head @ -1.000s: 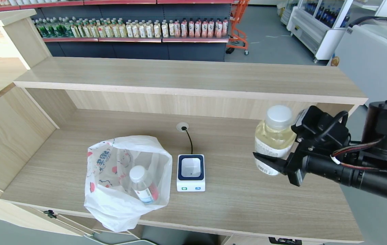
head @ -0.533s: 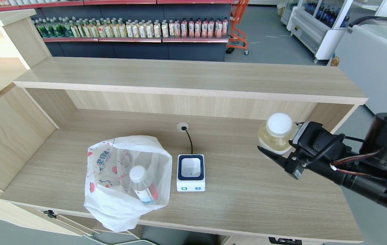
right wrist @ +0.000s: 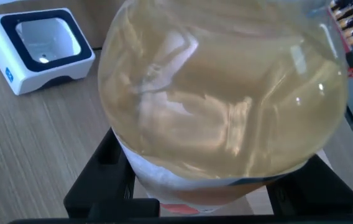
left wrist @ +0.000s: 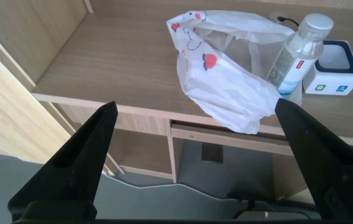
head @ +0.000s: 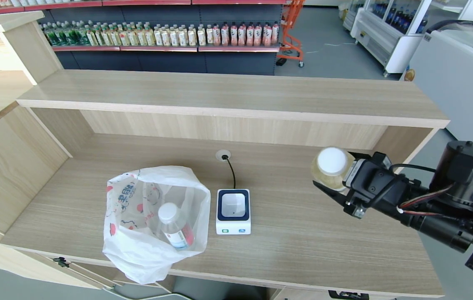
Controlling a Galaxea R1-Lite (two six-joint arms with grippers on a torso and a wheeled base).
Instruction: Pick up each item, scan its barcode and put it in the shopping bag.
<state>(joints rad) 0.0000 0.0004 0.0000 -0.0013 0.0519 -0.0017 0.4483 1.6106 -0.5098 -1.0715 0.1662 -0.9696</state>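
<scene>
**Over the counter (head: 303,246), right side: yellow bottle (head: 331,164) in the right claw (head: 331,180)**

To the right of the scanner (head: 233,210) and well apart from it, we see the right claw closed around the yellow bottle, a finger on each side of its lower body. The bottle hangs clear of the wood, and from the head we look almost straight onto its white cap. From the right wrist we look along the bottle (right wrist: 220,93). The claw's black fingers (right wrist: 102,180) hug the labelled part, and the scanner (right wrist: 36,46) sits on the wood beyond.

The scanner sits near the middle of the counter, window up, its black cable (head: 231,171) running back to a grommet (head: 223,155). Just beside it on the left stands the white bag (head: 136,241), mouth open, with a clear bottle (head: 174,229) leaning inside.

The left claw (left wrist: 195,168) hangs in front of the counter's front edge and higher than it. Its fingers are spread wide with nothing between them. Past them we see the bag (left wrist: 226,87), the clear bottle (left wrist: 297,53) and the scanner (left wrist: 332,68).
</scene>
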